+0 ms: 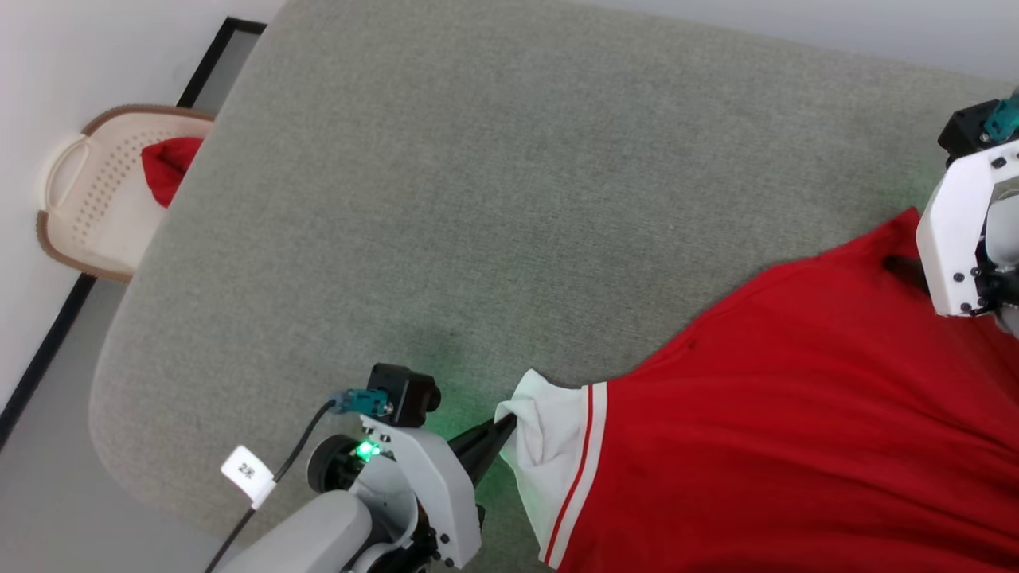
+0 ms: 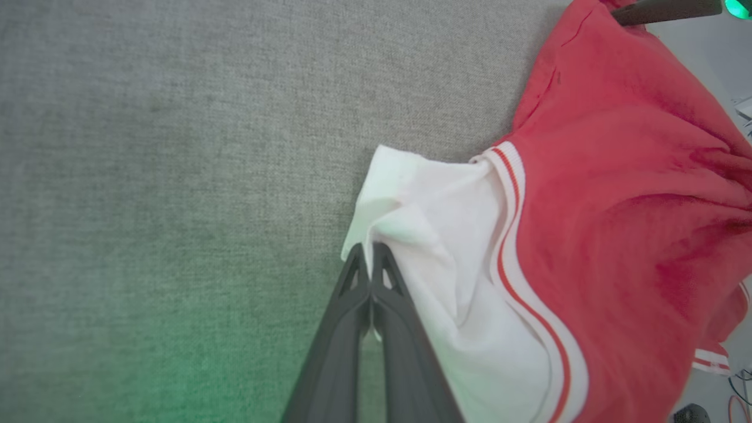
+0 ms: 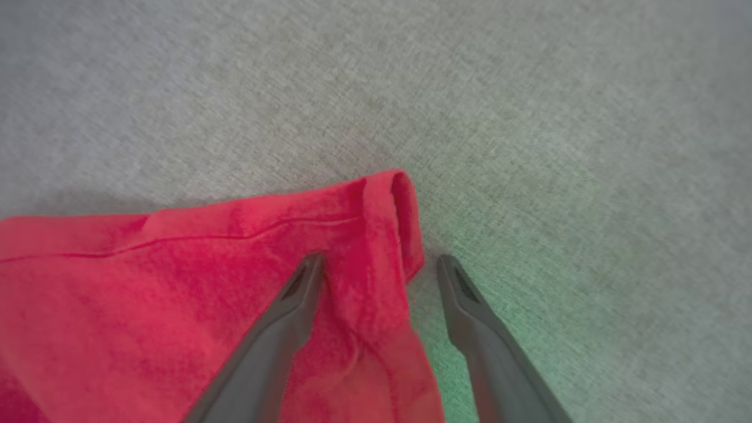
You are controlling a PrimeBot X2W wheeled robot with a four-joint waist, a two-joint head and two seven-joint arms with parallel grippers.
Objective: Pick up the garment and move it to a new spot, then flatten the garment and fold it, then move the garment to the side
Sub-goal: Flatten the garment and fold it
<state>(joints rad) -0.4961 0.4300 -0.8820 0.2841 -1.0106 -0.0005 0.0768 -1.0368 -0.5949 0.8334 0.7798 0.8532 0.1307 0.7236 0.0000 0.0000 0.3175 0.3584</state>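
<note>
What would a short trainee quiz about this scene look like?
1. True or false: the left fingers are shut on the white sleeve of the large bright red soft fabric shirt.
2. The right fingers are: A) open around a red corner; B) shut on that corner; C) shut on the white sleeve.
3. What colour is the small cloth in the cream perforated plastic basket?
Key: 1 true; 2 A; 3 red.

I find one white tag (image 1: 248, 471) clipped on the black cable (image 1: 306, 436) beside my left forearm (image 1: 318, 533). It reads "2", followed by one character I cannot make out.
</note>
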